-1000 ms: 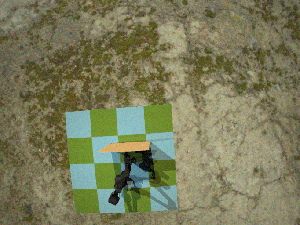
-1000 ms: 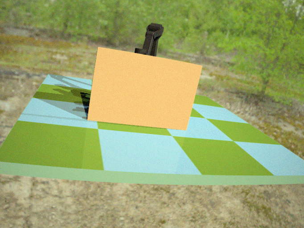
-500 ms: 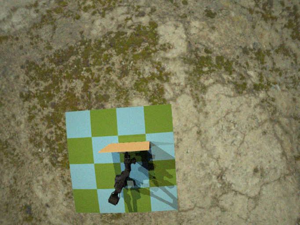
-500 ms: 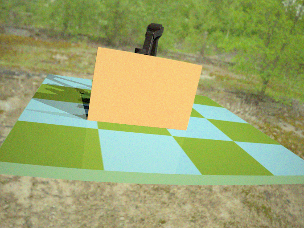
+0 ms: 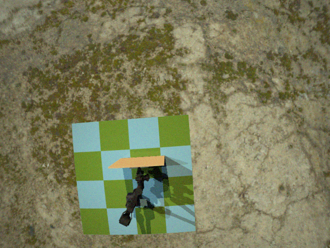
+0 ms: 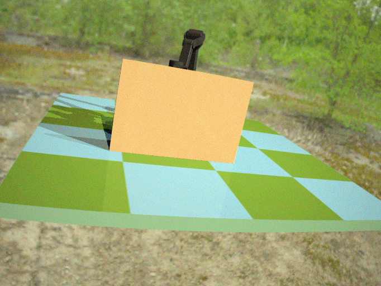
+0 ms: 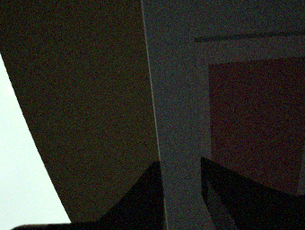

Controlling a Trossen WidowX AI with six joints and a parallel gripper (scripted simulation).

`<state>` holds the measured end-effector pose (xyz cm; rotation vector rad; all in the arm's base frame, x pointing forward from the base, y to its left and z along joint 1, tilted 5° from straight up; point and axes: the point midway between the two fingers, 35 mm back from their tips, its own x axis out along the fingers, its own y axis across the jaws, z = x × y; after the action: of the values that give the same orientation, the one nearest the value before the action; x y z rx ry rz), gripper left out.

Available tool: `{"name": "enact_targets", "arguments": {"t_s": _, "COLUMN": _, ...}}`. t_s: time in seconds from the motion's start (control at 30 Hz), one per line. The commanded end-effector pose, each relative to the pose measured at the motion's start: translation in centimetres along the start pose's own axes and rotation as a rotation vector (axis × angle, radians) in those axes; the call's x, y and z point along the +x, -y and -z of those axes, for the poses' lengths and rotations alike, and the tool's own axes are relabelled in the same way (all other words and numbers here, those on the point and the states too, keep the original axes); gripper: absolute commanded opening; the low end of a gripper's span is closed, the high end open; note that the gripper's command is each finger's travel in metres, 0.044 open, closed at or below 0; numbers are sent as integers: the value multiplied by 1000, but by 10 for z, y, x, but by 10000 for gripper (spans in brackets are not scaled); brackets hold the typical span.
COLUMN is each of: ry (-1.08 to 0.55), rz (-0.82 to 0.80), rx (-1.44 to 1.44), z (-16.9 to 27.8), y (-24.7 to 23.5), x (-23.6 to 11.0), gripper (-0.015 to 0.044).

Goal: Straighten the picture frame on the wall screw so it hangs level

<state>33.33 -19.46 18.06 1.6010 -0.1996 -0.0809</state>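
The picture frame (image 7: 179,108) shows only in part, in the wrist view: a grey side bar and border around a dark red picture (image 7: 253,121). My gripper (image 7: 178,166) is shut on the side bar, one dark finger on each side of it. The frame's side edge runs at a slight slant in this view. The top and exterior views do not show the frame; the wall panel (image 5: 141,161) (image 6: 181,113) hides it. The screw and notched strip are not visible. How far the frame is from level cannot be told here.
The panel's orange back faces the exterior view. Beyond the frame's edge, the dark brown wall surface (image 7: 85,103) fills the left of the wrist view. The dark arm (image 5: 131,198) (image 6: 189,50) stands on the panel's other side, over the green and blue checkered table (image 5: 114,134) (image 6: 181,190).
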Motion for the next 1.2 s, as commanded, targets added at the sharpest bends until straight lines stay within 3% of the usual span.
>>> {"name": "enact_targets", "arguments": {"t_s": 0.0, "ry": 1, "rz": 1, "rx": -20, "z": 0, "y": 0, "x": 0, "gripper": 0}}
{"name": "enact_targets", "arguments": {"t_s": 0.73, "ry": 2, "rz": 2, "rx": -135, "z": 0, "y": -1, "x": 0, "gripper": 0}}
{"name": "enact_targets", "arguments": {"t_s": 1.07, "ry": 0, "rz": 1, "rx": -119, "z": 0, "y": -1, "x": 0, "gripper": 260}}
{"name": "enact_targets", "arguments": {"t_s": 1.17, "ry": 0, "rz": 1, "rx": -119, "z": 0, "y": -1, "x": 0, "gripper": 260}}
